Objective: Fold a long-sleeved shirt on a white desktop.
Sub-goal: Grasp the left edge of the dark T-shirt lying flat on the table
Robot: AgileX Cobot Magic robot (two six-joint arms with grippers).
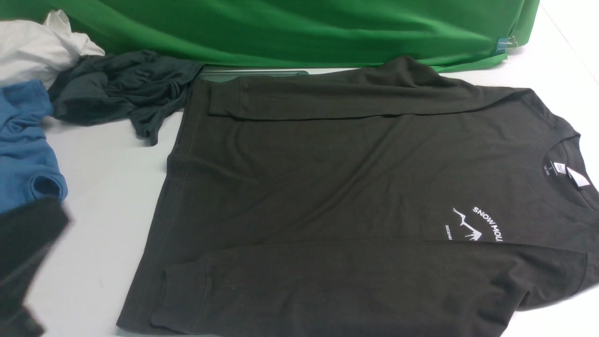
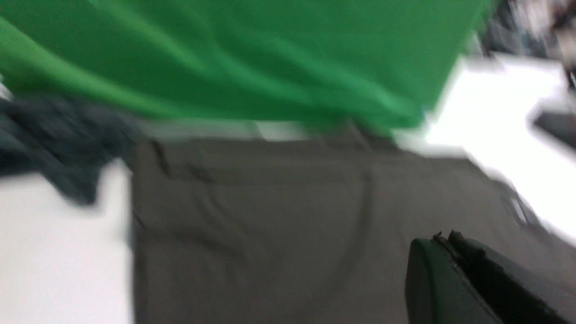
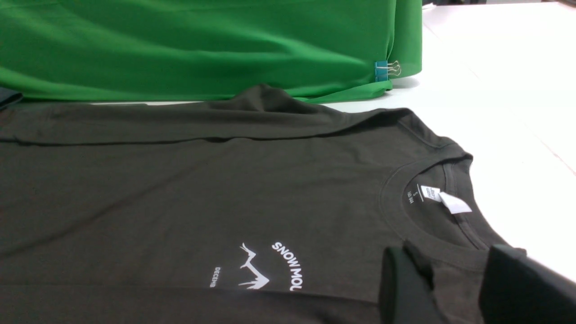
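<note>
Black fingers of the right gripper [image 3: 454, 274] sit nearest, jaws apart with nothing between them, well above the table, toward the near shoulder of the long-sleeved shirt [image 1: 355, 178], just beside the collar. It looks staged to pinch that end. Left of the shirt's hem, the left gripper [image 2: 445, 243] has its jaws together and is empty; that wrist view is smeared, so I don't trust any detail there. Dark blurred shape [image 1: 23, 252] at the near left edge of the front view: the left gripper. Shirt lies flat, chest up, on the white counter [image 1: 103, 187], hem to the left, collar to the right. Near sleeve [image 1: 355, 290] is folded in along the near edge, cuff toward the hem; far sleeve [image 1: 355, 96] mirrors it along the far edge. My read: sleeves are tucked so the body is a plain rectangle, ready for an end-to-end fold. Chest print [image 1: 477, 224] and neck label [image 1: 575, 178] face up. Spare clothes sit off to the left, out of the fold path: blue shirt [image 1: 23, 145], dark grey garment [image 1: 121, 89] right against the far hem corner, white garment [image 1: 32, 51]. Green backdrop [image 1: 299, 28] is furthest back, pinned by a binder clip [image 1: 507, 43].
</note>
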